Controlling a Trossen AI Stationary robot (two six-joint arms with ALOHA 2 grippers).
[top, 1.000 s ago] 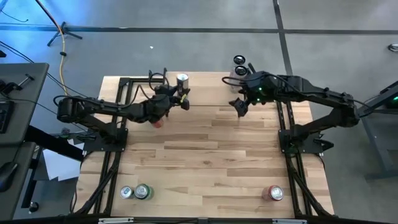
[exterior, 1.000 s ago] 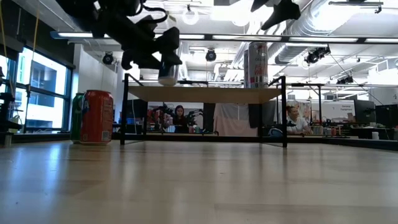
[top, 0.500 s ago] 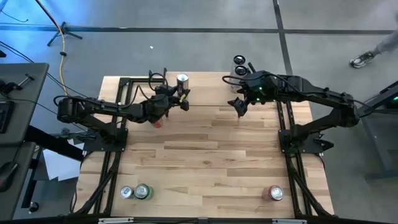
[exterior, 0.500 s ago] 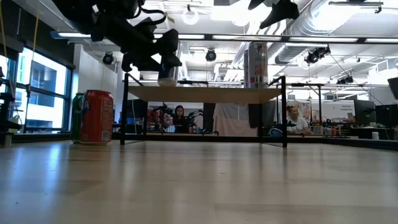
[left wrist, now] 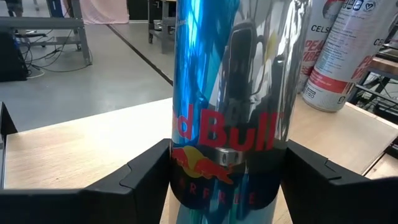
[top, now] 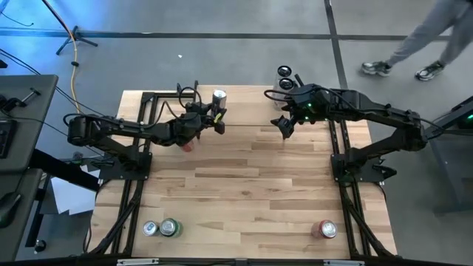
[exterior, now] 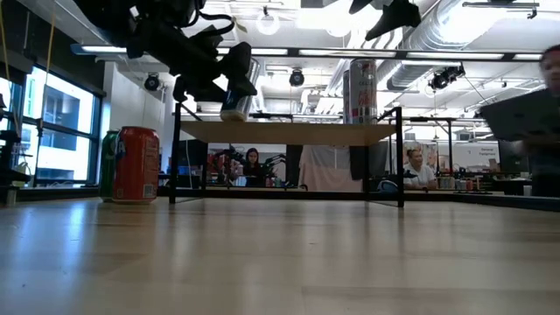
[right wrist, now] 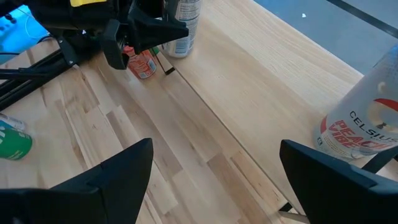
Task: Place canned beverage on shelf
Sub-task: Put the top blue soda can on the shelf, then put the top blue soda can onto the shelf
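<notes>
Over the shelf [exterior: 289,131], my left tool [top: 214,118] has loosened around the leaning can [left wrist: 230,106], base just above the board; right tool [top: 284,127] hangs apart, empty.

I read "Red Bull" in red on the tall blue-and-silver can [left wrist: 233,106]. Beside it, the white can [left wrist: 339,53] reads "CELSIUS" and "PEACH".

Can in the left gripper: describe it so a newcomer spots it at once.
Find the shelf along the table's far edge. At its left end the left gripper is part open around a slim blue-and-silver Red Bull can. The white cans stand ungripped at the shelf's right end.
</notes>
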